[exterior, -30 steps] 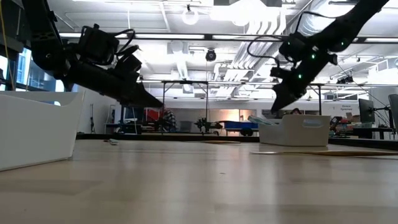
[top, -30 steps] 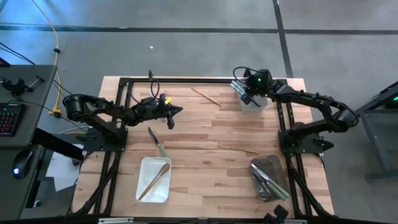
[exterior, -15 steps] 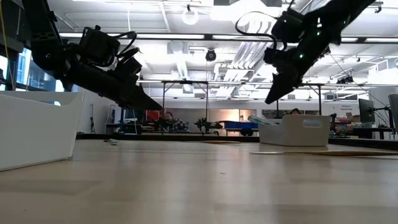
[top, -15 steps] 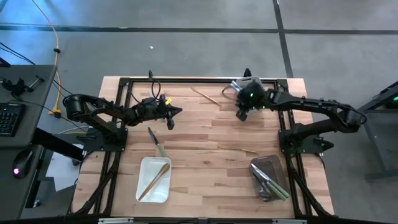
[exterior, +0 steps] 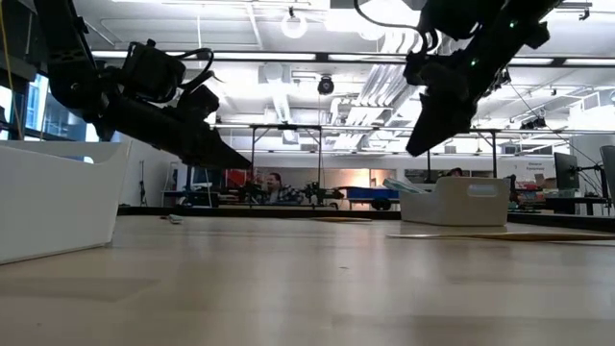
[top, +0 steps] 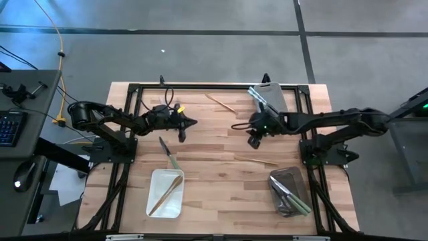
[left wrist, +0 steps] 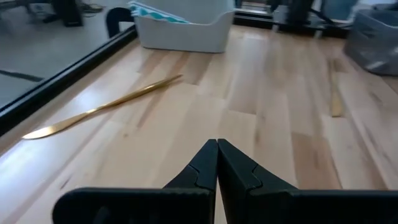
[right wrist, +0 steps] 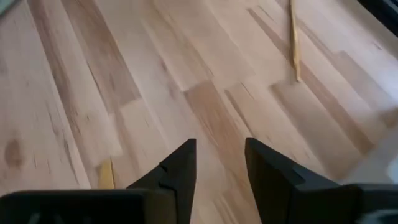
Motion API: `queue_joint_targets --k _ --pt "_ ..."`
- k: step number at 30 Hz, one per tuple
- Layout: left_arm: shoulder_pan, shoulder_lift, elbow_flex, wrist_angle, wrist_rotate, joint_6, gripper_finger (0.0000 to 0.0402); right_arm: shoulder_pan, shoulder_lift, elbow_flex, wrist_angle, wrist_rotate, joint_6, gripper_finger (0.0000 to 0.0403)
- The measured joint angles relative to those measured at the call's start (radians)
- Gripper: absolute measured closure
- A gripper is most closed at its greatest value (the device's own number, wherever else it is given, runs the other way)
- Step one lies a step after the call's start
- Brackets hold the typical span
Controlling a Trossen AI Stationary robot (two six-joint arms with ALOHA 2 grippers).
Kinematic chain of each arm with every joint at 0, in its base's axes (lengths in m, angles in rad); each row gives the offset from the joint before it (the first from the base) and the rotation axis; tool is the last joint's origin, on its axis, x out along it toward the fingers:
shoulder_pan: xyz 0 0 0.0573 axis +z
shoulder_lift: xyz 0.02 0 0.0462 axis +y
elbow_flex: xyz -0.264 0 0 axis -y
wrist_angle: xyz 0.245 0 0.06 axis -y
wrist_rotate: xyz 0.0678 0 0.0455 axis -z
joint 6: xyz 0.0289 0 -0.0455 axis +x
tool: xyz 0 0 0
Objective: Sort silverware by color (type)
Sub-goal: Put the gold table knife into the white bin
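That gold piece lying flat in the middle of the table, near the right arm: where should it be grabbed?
Probably mid-handle, from straight above: the gold piece lies flat and slim on the bare wooden table, so fingers should straddle its narrow width. The open right gripper hovers nearby.

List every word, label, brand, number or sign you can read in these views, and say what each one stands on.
None can be read.
The white tray, the grey tray and the white bin show no lettering.
The room behind the table in the low view shows no sign that can be read.
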Motion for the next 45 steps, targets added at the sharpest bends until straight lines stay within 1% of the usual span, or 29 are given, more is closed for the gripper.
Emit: queue_joint_targets --k 2,6,9,12,16,19,21,26,30,32,35,37,39,40,42,44,45 --pt "0.001 0.0 0.0 -0.003 0.03 0.016 0.0402 0.004 0.027 -0.029 0.088 0.0 -0.001 0.0277" --pt "0.009 -0.008 0.02 -0.055 0.086 0.017 0.0401 0.0 0.077 -0.096 0.283 -0.059 -0.05 0.029" --pt "0.013 -0.025 0.048 -0.164 0.129 0.038 0.0401 0.0 0.102 -0.129 0.426 -0.093 -0.096 0.0312" --pt "0.01 -0.059 0.09 -0.335 0.159 0.09 0.0402 0.0 0.106 -0.147 0.532 -0.099 -0.149 0.0339" --pt "-0.005 -0.109 0.153 -0.595 0.158 0.132 0.0399 -0.007 0.106 -0.168 0.581 -0.101 -0.226 0.0373" --pt "-0.023 -0.135 0.179 -0.697 0.156 0.136 0.0392 -0.036 0.106 -0.204 0.607 -0.131 -0.244 0.0395" --pt "-0.035 -0.14 0.185 -0.731 0.152 0.117 0.0386 -0.057 0.106 -0.221 0.613 -0.155 -0.243 0.04" --pt "-0.074 -0.141 0.186 -0.818 0.145 0.108 0.0369 -0.068 0.107 -0.226 0.585 -0.146 -0.264 0.0387" --pt "-0.113 -0.141 0.186 -0.879 0.104 0.054 0.0354 -0.068 0.107 -0.226 0.566 -0.153 -0.269 0.0366" --pt "-0.133 -0.141 0.186 -0.88 0.081 0.03 0.0349 -0.067 0.107 -0.212 0.487 -0.156 -0.268 0.035" --pt "-0.168 -0.14 0.186 -0.847 0.046 -0.02 0.0347 -0.053 0.107 -0.138 0.261 -0.146 -0.231 0.0323" --pt "-0.191 -0.14 0.174 -0.772 0.046 -0.034 0.0348 -0.034 0.107 -0.075 0.084 -0.141 -0.198 0.0304" --pt "-0.211 -0.14 0.142 -0.648 0.065 -0.024 0.0354 -0.009 0.107 -0.023 -0.032 -0.142 -0.159 0.0289" --pt "-0.218 -0.14 0.12 -0.577 0.082 -0.021 0.0357 0.005 0.107 -0.004 -0.065 -0.15 -0.139 0.0283" --pt "-0.225 -0.14 0.08 -0.444 0.106 -0.028 0.0364 0.03 0.107 0.016 -0.106 -0.205 -0.11 0.0276" --pt "-0.225 -0.14 0.047 -0.347 0.106 -0.047 0.0371 0.057 0.107 0.016 -0.127 -0.274 -0.087 0.0274" --pt "-0.225 -0.14 0.032 -0.316 0.106 -0.059 0.0374 0.071 0.107 0.016 -0.128 -0.287 -0.075 0.0274"
